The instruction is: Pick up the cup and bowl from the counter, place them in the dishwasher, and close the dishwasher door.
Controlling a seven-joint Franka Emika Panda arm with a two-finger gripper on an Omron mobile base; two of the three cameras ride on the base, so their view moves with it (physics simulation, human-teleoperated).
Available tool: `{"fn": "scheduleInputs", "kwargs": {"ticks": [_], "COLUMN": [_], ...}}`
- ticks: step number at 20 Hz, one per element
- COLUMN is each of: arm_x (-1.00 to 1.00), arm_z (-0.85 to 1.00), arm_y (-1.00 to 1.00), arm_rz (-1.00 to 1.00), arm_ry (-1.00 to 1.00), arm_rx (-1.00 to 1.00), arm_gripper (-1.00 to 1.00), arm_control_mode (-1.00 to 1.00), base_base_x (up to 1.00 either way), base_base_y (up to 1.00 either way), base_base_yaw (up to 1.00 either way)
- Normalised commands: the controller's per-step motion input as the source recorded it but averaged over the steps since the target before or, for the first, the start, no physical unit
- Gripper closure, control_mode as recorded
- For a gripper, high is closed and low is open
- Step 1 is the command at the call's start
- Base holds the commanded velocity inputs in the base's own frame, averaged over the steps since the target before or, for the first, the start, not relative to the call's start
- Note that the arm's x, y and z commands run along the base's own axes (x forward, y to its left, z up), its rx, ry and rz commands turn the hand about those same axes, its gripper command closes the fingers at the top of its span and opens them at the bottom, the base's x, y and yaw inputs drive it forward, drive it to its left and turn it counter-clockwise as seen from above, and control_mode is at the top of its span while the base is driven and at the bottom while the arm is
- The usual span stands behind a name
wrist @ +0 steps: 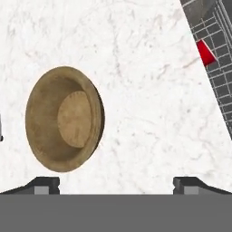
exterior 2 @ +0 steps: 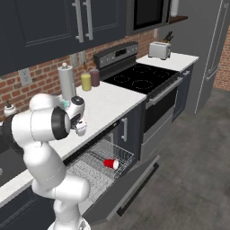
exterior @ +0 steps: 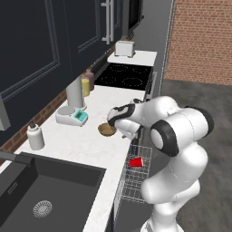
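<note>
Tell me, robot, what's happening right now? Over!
Gripper open, empty, above the counter. Cup lying in the dishwasher rack. Bowl on the counter, off to one side of the fingers. Nothing blocking.

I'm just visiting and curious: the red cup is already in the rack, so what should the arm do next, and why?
Probably shift the open gripper sideways over the bowl, then lower. The cup already lies in the dishwasher rack, the bowl still sits on the counter, and in the hand view it lies off-centre, toward one fingertip.
</note>
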Motion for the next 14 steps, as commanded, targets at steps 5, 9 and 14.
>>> {"fn": "scheduleInputs", "kwargs": {"ticks": [5, 9, 14], "arm_x": [0.51, 0.61, 0.49], "arm_z": [-0.4, -0.3, -0.34], "arm_y": [0.0, 0.0, 0.0], "arm_rz": [0.0, 0.0, 0.0], "arm_ry": [0.0, 0.0, 0.0], "arm_rx": [-0.01, 0.0, 0.0], "arm_gripper": [-1.0, -1.0, -1.0], "arm_control_mode": [-1.0, -1.0, -1.0], "base_base_x": [0.0, 0.0, 0.0], "base_base_y": [0.0, 0.0, 0.0], "base_base_yaw": [0.0, 0.0, 0.0]}}
